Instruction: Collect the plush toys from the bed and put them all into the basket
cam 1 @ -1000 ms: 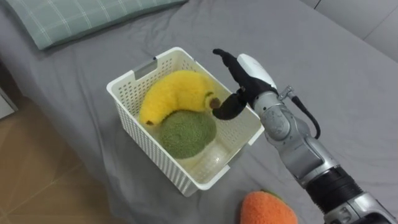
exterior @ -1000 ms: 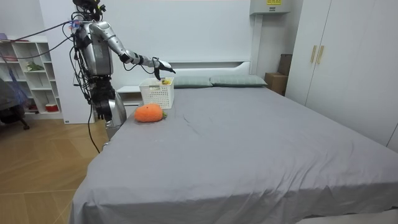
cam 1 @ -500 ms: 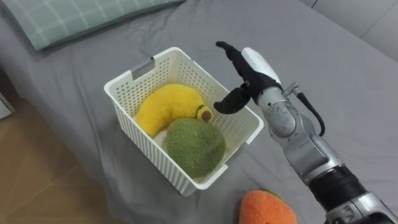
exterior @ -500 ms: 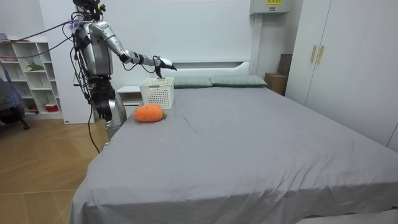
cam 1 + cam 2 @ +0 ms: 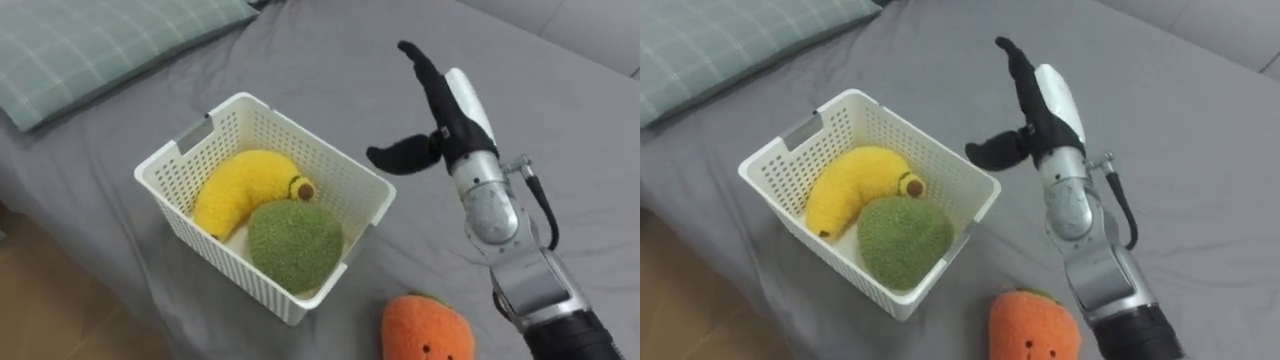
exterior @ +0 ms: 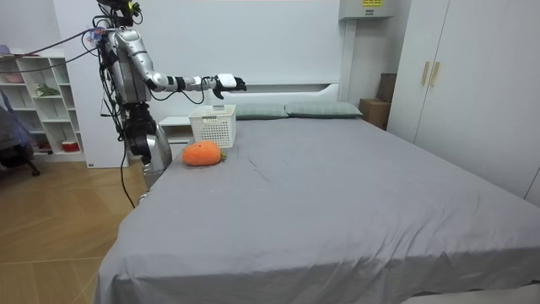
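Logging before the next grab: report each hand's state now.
Right hand: open, holding nothing, in the air beside the basket.
Left hand: cannot be told.

Light: bright and even, spread softly across the grey bed [image 6: 337,194].
Shadows: faint, soft-edged, gathered close around the white basket [image 5: 205,258].
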